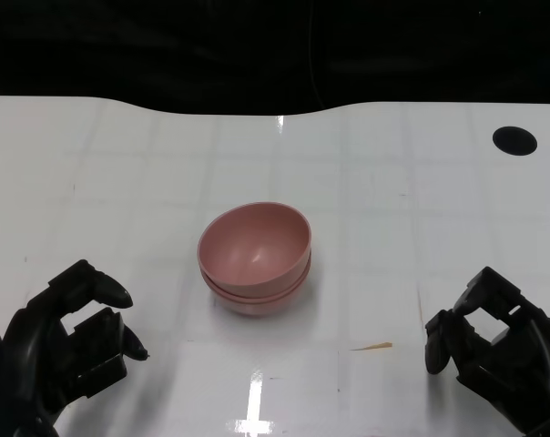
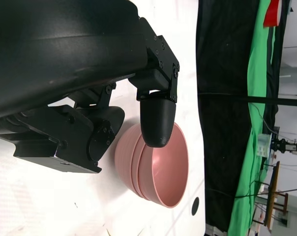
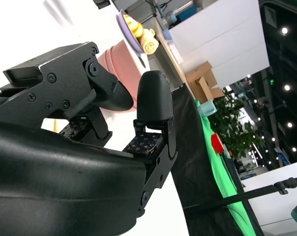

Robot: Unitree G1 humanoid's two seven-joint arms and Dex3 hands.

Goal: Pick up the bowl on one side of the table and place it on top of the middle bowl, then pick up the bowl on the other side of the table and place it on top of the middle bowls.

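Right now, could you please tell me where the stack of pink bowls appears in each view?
Head view: stack of pink bowls at centre, on the white table.
Left wrist view: lower middle, beyond the left hand.
Right wrist view: near the top, behind the right hand.
Shared landmark: the white table.

Lower bowls [image 1: 257,296] mostly hidden; both forearms cut off.

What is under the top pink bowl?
More pink bowls sit nested under the top pink bowl; only their rims and part of their outer sides peek out. The left wrist view shows about three rims. Their insides are covered, so I can't see them.
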